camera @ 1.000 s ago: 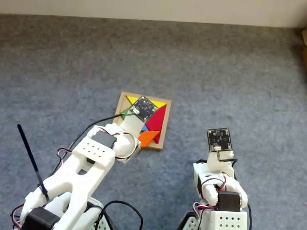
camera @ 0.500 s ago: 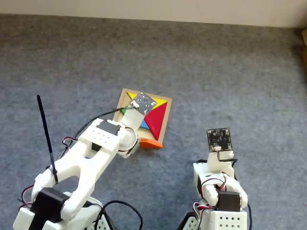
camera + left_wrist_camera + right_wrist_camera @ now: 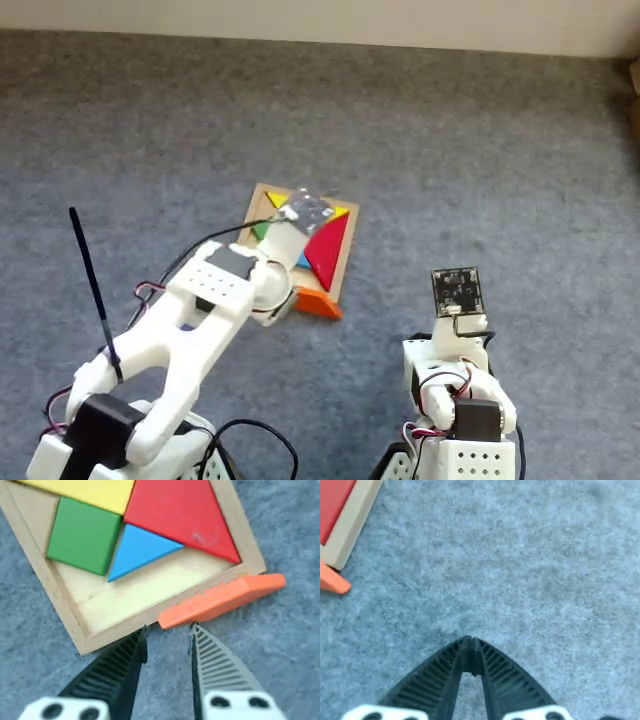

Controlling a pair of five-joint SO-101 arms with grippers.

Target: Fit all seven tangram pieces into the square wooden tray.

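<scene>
A: How are the fingers found?

B: The left gripper [image 3: 169, 629] is seen with its fingers parted and nothing held. The tips are set just beside one end of the orange piece [image 3: 222, 600]. The right gripper [image 3: 470, 641] is seen with fingers closed on nothing, over the grey surface [image 3: 530, 555] and well apart from the tray [image 3: 62, 611].

A: What is counted as done?

B: Four pieces are seated flat in the tray — the yellow piece [image 3: 85, 487], the green square [image 3: 82, 535], the blue triangle [image 3: 137, 550] and the red triangle [image 3: 182, 512].

A: And what is left?

B: The orange piece is leaned against the tray's outer rim, not inside, and a bare strip [image 3: 135, 592] is left open beside it. It is judged that this piece must be lifted over the rim and seated — further pieces cannot be made out.
</scene>
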